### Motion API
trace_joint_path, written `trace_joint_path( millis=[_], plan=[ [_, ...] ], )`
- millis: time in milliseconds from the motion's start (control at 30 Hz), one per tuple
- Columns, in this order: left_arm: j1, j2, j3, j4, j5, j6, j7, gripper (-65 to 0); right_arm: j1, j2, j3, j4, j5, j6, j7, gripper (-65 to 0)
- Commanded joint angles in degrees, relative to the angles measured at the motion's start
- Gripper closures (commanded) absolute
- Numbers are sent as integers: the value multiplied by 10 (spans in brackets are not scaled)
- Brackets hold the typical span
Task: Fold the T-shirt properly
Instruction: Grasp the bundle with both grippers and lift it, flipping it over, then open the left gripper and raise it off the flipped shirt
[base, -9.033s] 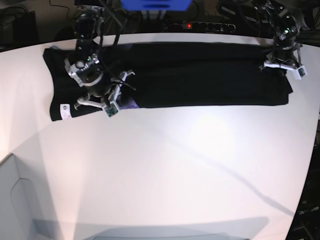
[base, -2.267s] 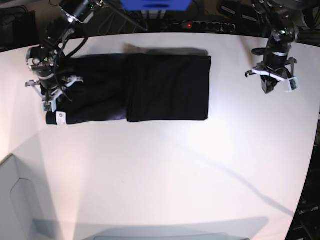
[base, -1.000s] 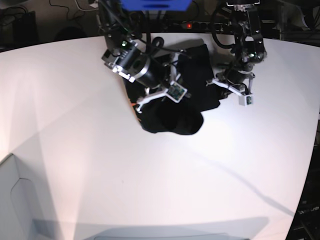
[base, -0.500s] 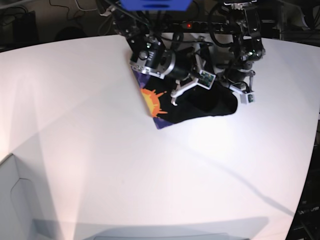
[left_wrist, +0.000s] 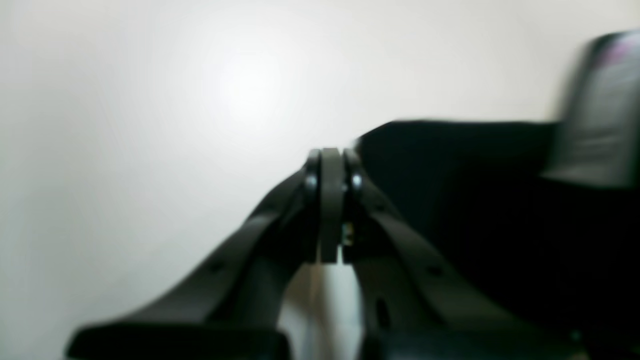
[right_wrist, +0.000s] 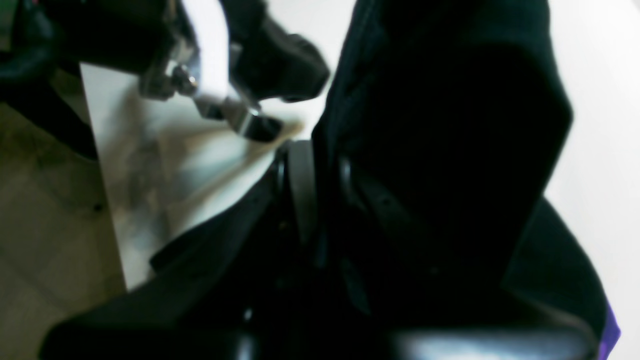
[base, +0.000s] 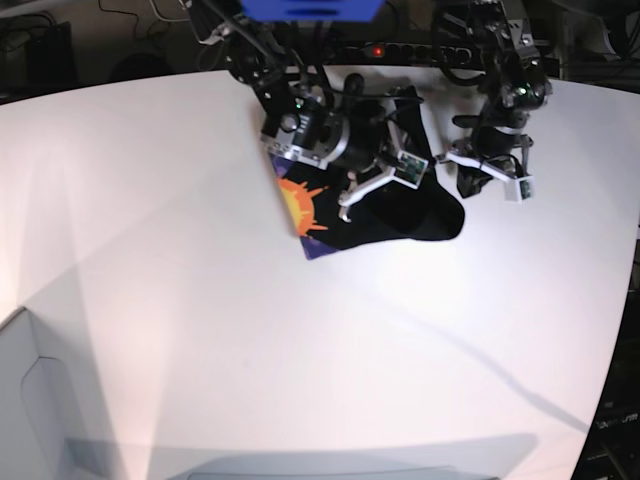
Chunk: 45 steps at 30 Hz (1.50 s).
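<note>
The black T-shirt (base: 400, 205) lies bunched on the white table (base: 200, 330) at the back middle. Its orange sun and purple print (base: 300, 205) faces up at its left edge. My right gripper (base: 375, 178) sits over the shirt. In the right wrist view it (right_wrist: 315, 165) is shut on a fold of the black cloth (right_wrist: 450, 125). My left gripper (base: 490, 182) is just right of the shirt. In the left wrist view it (left_wrist: 327, 165) is shut and empty, with the shirt's edge (left_wrist: 475, 200) close beside it on the right.
A power strip (base: 400, 50) and cables run along the table's back edge, under a blue object (base: 310, 8). The right wrist view shows the table's edge with floor (right_wrist: 45, 200) beyond it. A pale box (base: 25, 400) stands at the front left.
The shirt went from a long folded strip to a compact bundle with the print showing. In the last half second my left gripper drew right, off the shirt; the right gripper stayed on the cloth.
</note>
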Motion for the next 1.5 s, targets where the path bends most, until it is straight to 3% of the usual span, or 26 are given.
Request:
trace_joint_path(
  millis=[0,133,367,967,1200,1467],
  plan=[
    [3,-3,-3,8,-1,0,-8,-5,11,-8,-3,7,12,-5,16,0],
    [2,-3,-2,6,-1,0,-8,-33,16,-8,-3,-4,12,-5,16,0],
    [4,2,-2,18,-1,0,-8,-264,18,-8,-3,-5,12,-5,16,0],
    [19,3,-3,85,-2,3,-8,-283,19,-8,-3,-5,12,-5,16,0],
    [20,2,-3,85,-2,-1,-8,-513,27,-8,-3,-5,11,-5,15,0],
    [20,3,-3,112,-3,2,-14,-495,35,-8,-3,-5,11,-5,15,0]
  ],
)
